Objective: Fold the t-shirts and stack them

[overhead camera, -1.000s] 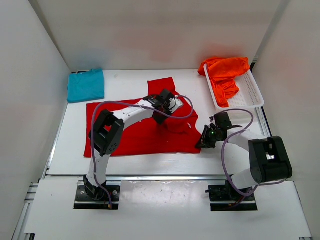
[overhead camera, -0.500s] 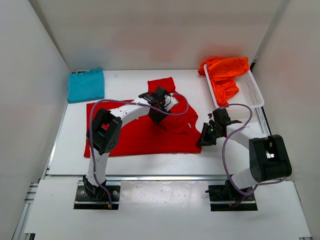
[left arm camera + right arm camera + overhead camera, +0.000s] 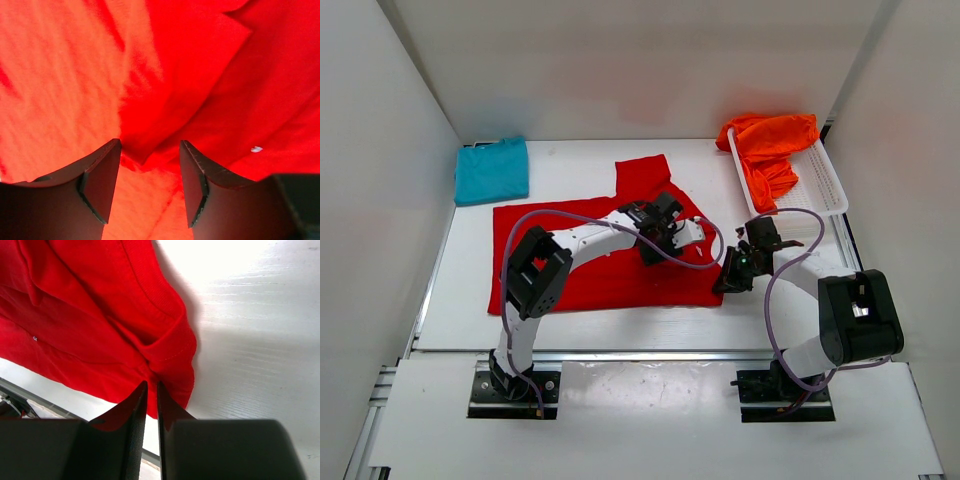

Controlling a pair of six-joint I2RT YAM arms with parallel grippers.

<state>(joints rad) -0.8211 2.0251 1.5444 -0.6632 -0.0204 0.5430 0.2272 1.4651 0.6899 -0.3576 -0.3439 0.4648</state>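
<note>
Spread across the middle of the tabletop (image 3: 580, 160): red t-shirt (image 3: 570, 280), 1 sleeve pointing toward the far wall, some cloth folded over near its right side. Above that fold, left hand (image 3: 150, 145), wide, fingers apart over a pointed flap, gripping nothing. At the shirt's near right corner, right hand (image 3: 152, 385), narrow, tips pinching the puckered hem just beside bare tabletop. In the far left corner, teal-blue t-shirt (image 3: 492, 170), folded. At the far right, orange t-shirt (image 3: 770, 140), bunched, draped over the end of a white mesh basket (image 3: 825, 190).
</note>
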